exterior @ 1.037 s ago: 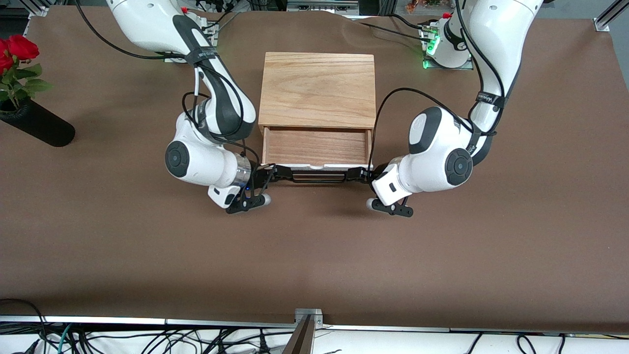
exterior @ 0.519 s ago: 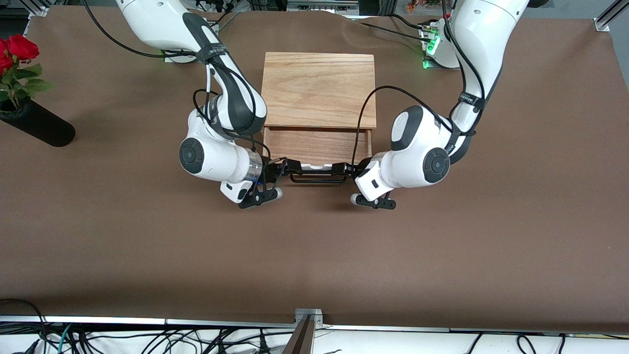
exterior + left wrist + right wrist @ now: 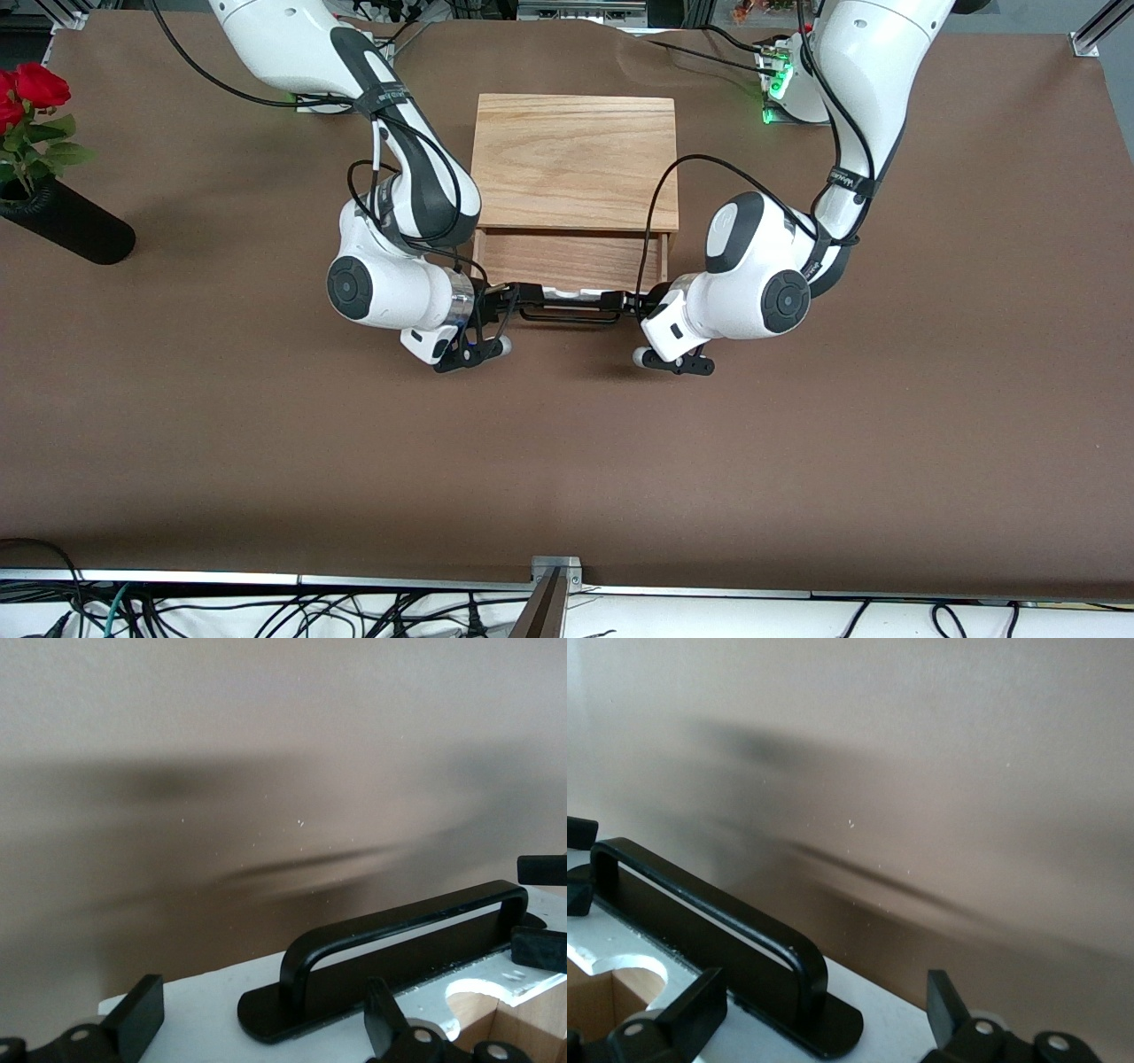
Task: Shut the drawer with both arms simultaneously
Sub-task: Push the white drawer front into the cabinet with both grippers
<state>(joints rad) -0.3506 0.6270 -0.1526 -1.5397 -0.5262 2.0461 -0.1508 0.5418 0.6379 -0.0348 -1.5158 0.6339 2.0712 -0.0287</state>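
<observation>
The drawer [image 3: 571,259] stands partly open out of the light-wood box [image 3: 574,159]. Its white front panel [image 3: 567,293] and black wire handle [image 3: 567,314] face the front camera. My right gripper [image 3: 507,301] is open at the handle's end nearer the right arm. In the right wrist view this gripper [image 3: 824,1010] straddles the handle's foot [image 3: 833,1028] on the white panel [image 3: 899,1023]. My left gripper [image 3: 631,306] is open at the handle's other end. In the left wrist view it [image 3: 261,1028] straddles the handle [image 3: 399,926] against the white panel [image 3: 182,1010].
A black vase [image 3: 71,232] with red roses [image 3: 31,89] lies toward the right arm's end of the table. The brown table cover [image 3: 567,461] stretches bare between the drawer and the front camera. A green light [image 3: 778,89] glows at the left arm's base.
Both grippers have moved inward along the drawer's front toward the handle's ends. The drawer has slid a little way into the box, so less of its inside shows.
</observation>
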